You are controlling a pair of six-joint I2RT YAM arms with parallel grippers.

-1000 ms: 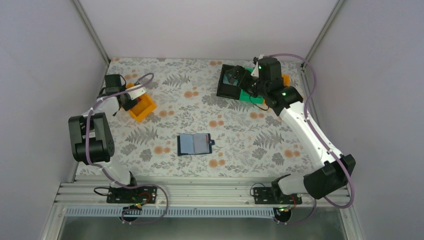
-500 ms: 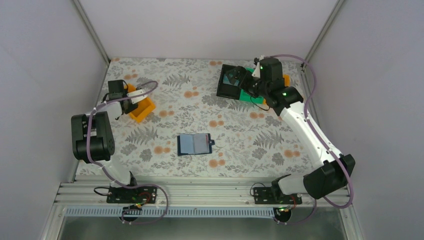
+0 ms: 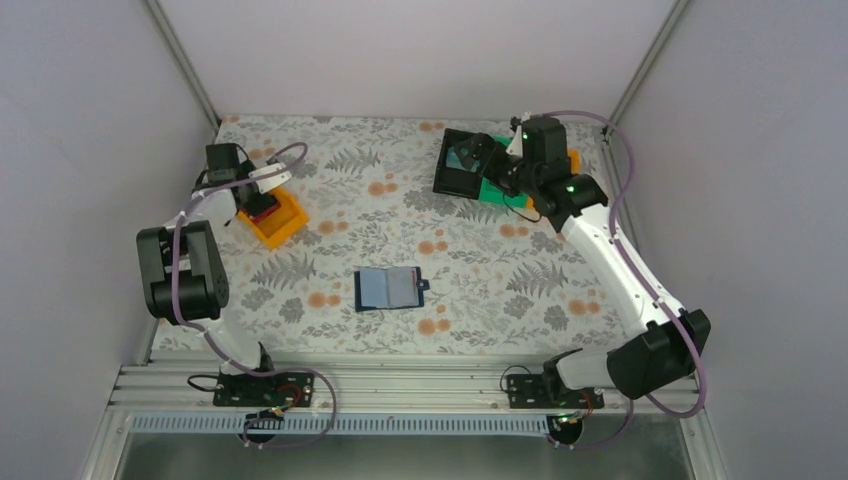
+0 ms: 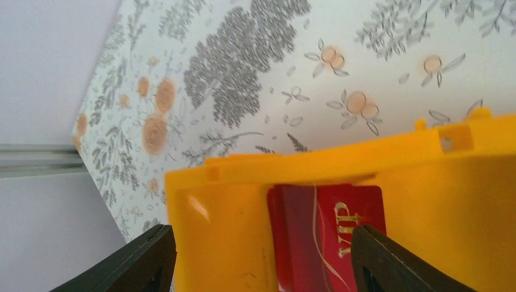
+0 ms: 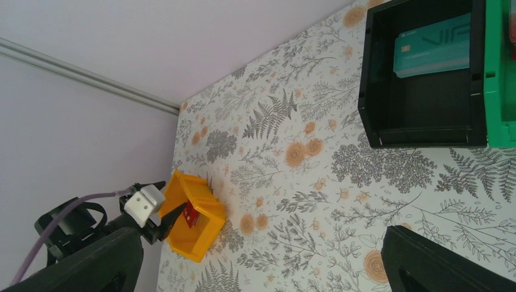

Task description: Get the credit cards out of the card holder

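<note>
The navy card holder (image 3: 389,288) lies open and flat in the middle of the table, far from both grippers. My left gripper (image 3: 260,200) hangs over an orange bin (image 3: 280,228) at the far left. Its jaws (image 4: 264,267) stand open, and a red credit card (image 4: 341,237) marked VIP leans loose inside the bin (image 4: 219,243), nearer the right finger. My right gripper (image 3: 497,168) is at the back right beside a black bin (image 3: 450,178), its jaws (image 5: 261,267) open and empty. A teal credit card (image 5: 435,45) lies in that black bin (image 5: 420,131).
A green bin (image 3: 500,195) sits against the black one under my right arm, with another orange bin (image 3: 572,160) behind the arm. The enclosure's walls stand close to the orange bin on the left and behind the bins at the back.
My left gripper was shut and now stands open over the orange bin, with the red card loose inside. That arm and the bin shifted slightly left. The right arm has not moved.
</note>
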